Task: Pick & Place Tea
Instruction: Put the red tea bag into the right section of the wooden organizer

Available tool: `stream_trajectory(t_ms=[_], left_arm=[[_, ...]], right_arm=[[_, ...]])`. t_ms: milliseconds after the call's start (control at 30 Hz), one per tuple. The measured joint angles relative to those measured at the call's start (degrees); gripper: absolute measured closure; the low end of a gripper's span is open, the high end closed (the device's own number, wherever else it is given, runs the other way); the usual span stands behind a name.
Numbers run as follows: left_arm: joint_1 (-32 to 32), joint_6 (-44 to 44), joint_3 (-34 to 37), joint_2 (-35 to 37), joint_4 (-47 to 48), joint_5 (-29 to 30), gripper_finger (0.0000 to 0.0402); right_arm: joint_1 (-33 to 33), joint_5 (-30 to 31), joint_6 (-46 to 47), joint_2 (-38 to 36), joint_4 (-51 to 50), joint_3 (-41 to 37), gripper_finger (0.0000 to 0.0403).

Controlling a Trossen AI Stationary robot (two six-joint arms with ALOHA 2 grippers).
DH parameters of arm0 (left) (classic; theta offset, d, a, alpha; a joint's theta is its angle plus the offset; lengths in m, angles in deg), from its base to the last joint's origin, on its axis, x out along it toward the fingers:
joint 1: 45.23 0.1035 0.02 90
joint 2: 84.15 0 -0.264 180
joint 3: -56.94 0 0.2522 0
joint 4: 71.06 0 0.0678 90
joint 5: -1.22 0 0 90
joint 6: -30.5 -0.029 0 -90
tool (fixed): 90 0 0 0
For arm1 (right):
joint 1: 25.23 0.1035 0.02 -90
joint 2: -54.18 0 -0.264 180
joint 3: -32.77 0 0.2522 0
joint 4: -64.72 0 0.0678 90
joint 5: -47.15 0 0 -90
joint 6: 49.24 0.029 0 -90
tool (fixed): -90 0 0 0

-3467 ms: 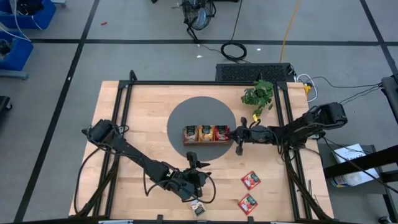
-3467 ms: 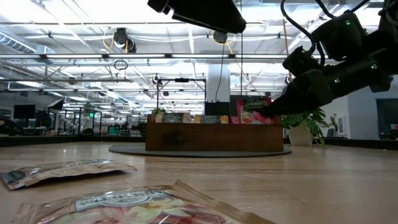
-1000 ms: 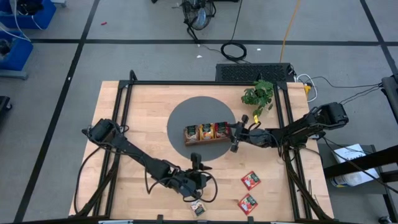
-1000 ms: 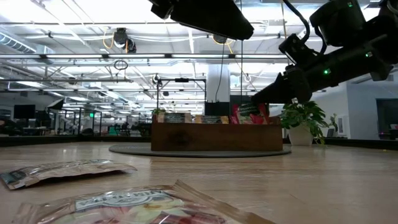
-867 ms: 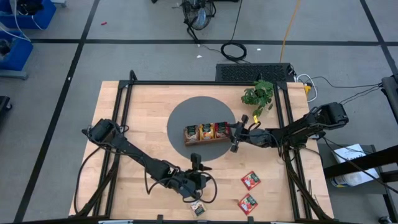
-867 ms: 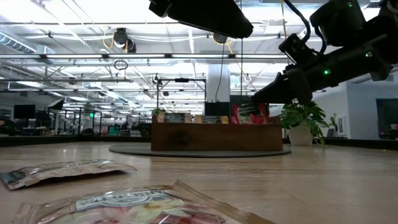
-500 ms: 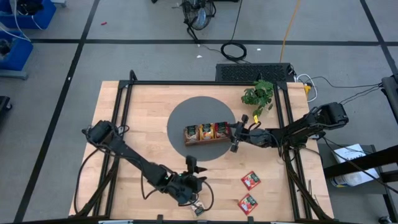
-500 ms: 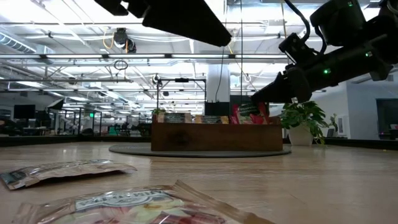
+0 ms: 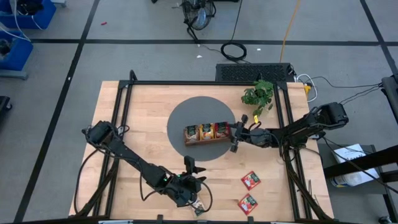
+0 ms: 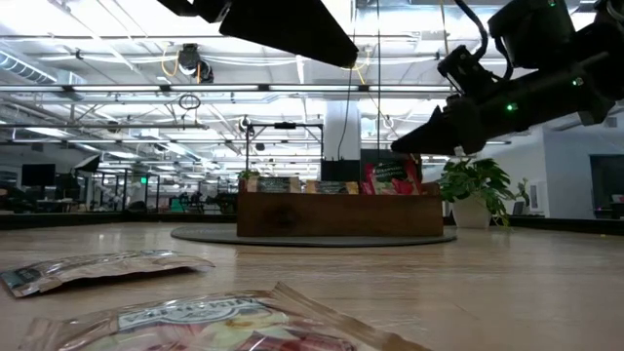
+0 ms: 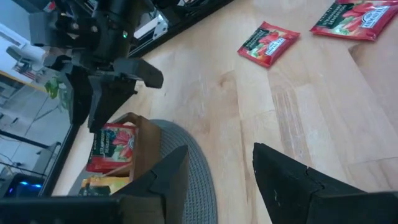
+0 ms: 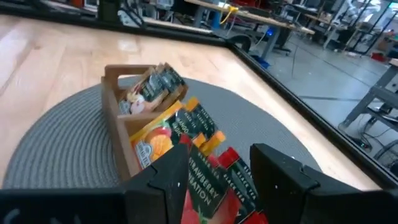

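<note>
Wooden worktop: tea packets (image 9: 204, 132) fill the tray (image 9: 205, 141) at centre, where the right gripper (image 9: 234, 140) hovers open, seemingly empty; left gripper (image 9: 190, 167) open near the front edge

Left gripper (image 9: 191, 167) shifted toward the table's near edge, right gripper (image 9: 237, 134) drawn slightly off the tray (image 9: 205, 140)

Bench (image 9: 143, 112): pale smooth wood. Mat (image 12: 56, 149): grey woven cloth. Tray (image 10: 336, 216): brown matt wood. Packets (image 11: 267, 43): glossy foil.
</note>
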Motion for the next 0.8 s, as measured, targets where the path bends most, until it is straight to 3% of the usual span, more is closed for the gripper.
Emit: stream_trajectory(t_ms=[433,567,733,800], left_arm=[[-0.02,1.47,0.00,0.00,1.43,-0.11,0.0220],[0.35,1.50,0.00,0.00,1.15,-0.17,0.0220],[0.49,1.82,0.00,0.00,0.78,-0.17,0.0220],[0.47,1.76,0.00,0.00,0.78,-0.17,0.0220]], right_arm=[[-1.71,-1.63,3.52,0.00,-4.92,0.02,0.0254],[-2.16,-6.19,3.82,0.00,-4.63,0.02,0.0298],[-3.49,-10.48,5.85,0.00,-5.11,0.02,0.0388],[-3.80,-10.38,7.61,0.00,-5.05,0.02,0.0395]])
